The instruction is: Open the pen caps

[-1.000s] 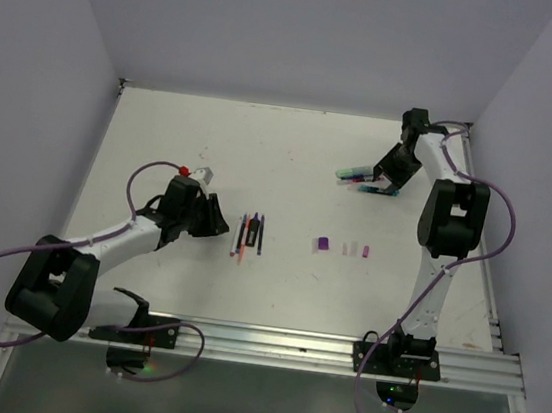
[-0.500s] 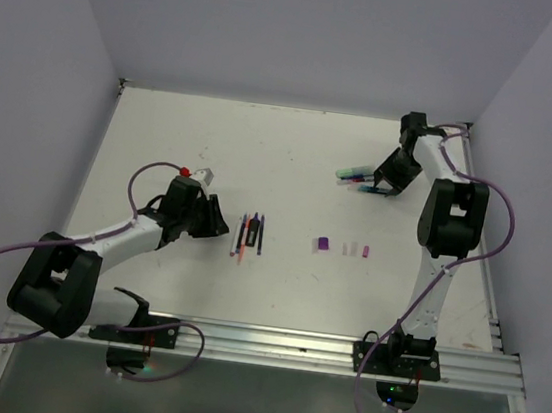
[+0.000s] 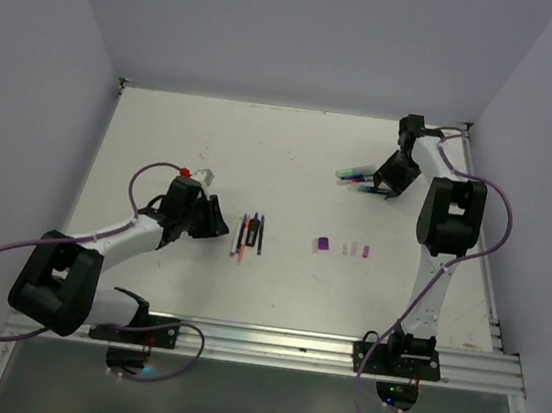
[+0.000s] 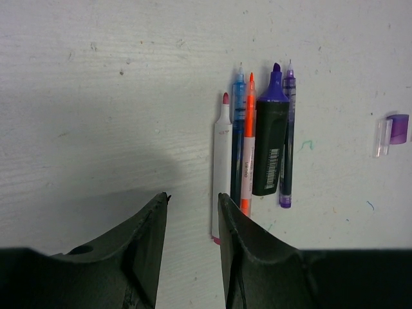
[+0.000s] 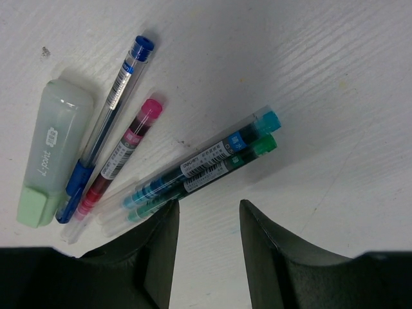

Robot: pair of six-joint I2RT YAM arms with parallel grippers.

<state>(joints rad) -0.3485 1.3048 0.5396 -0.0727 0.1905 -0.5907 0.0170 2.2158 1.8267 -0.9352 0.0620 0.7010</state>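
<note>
Several uncapped pens [image 3: 249,234] lie side by side left of centre. In the left wrist view they are a white pen [image 4: 221,167], a blue one [image 4: 237,141], an orange one [image 4: 247,148], a black marker [image 4: 271,141] and a purple pen [image 4: 288,141]. My left gripper [image 4: 193,199] [image 3: 216,217] is open just short of them, with only bare table between its fingers. Loose pen caps [image 3: 323,244] [image 4: 398,129] lie to the right. My right gripper [image 5: 208,206] [image 3: 379,184] is open and empty beside a capped bunch [image 3: 355,176]: teal pen [image 5: 206,158], green pen [image 5: 212,174], pink pen [image 5: 122,158], blue pen [image 5: 109,122].
A pale green highlighter [image 5: 51,154] lies at the outer side of the capped bunch. Two pale caps [image 3: 349,248] [image 3: 363,250] sit right of the purple one. The table's back wall and right edge [image 3: 483,242] run close to the right arm.
The right wrist has edged slightly down toward the table. The left arm, the pens and the caps have not moved.
</note>
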